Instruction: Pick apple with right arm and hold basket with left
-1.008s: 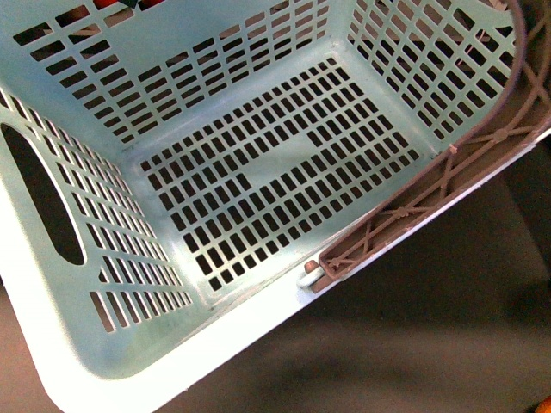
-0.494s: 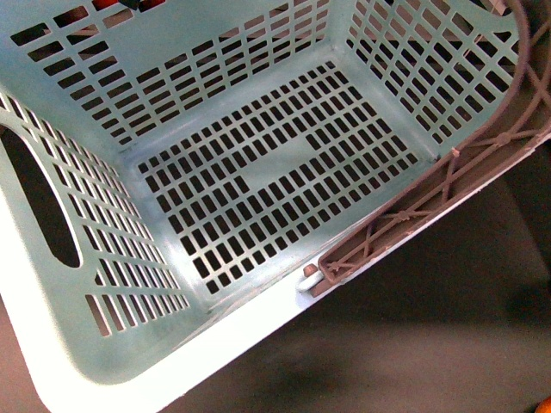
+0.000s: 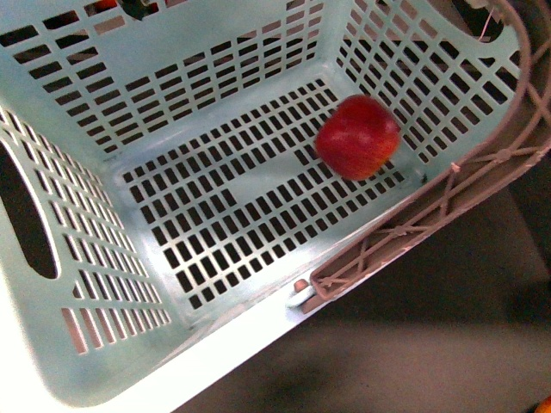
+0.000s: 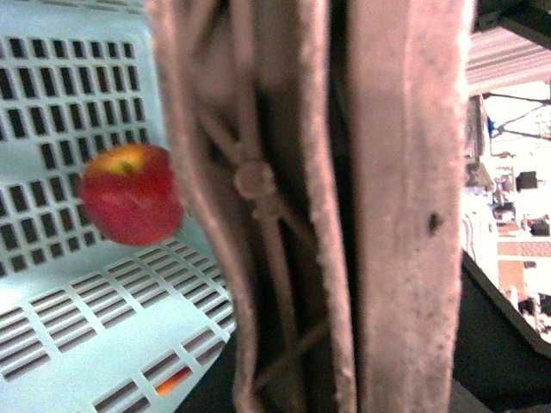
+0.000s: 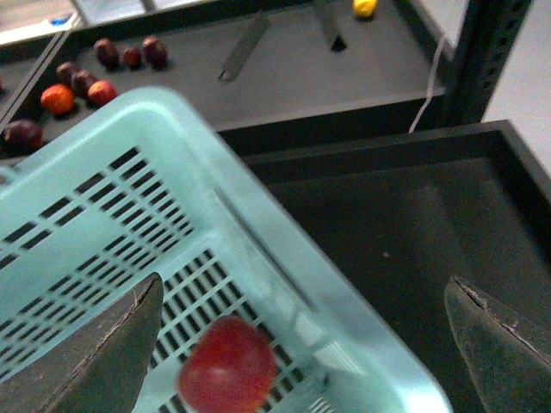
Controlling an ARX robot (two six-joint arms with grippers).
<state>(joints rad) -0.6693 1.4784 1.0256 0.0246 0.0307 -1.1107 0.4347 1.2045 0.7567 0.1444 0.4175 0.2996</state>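
Observation:
The red apple [image 3: 358,136] lies inside the pale aqua basket [image 3: 129,52] near its right wall. It also shows in the left wrist view [image 4: 129,205], with its yellowish stem patch, and blurred in the right wrist view [image 5: 228,366]. My left gripper is shut on the basket's brown-grey latticed handle [image 4: 284,206], which fills the left wrist view; the handle lies along the rim in the front view [image 3: 413,215]. My right gripper [image 5: 301,344] is open above the basket's rim [image 5: 284,258], its fingers [image 5: 103,353] wide apart, nothing between them.
A dark shelf behind the basket holds an orange fruit [image 5: 58,98], several dark purple fruits [image 5: 129,53] and a yellow one [image 5: 365,7]. A dark tray floor [image 5: 413,241] lies beside the basket. A dark post [image 5: 486,52] stands at the back right.
The apple has appeared inside the basket, which was empty in both earlier frames. The basket has shifted slightly left and down in the front view.

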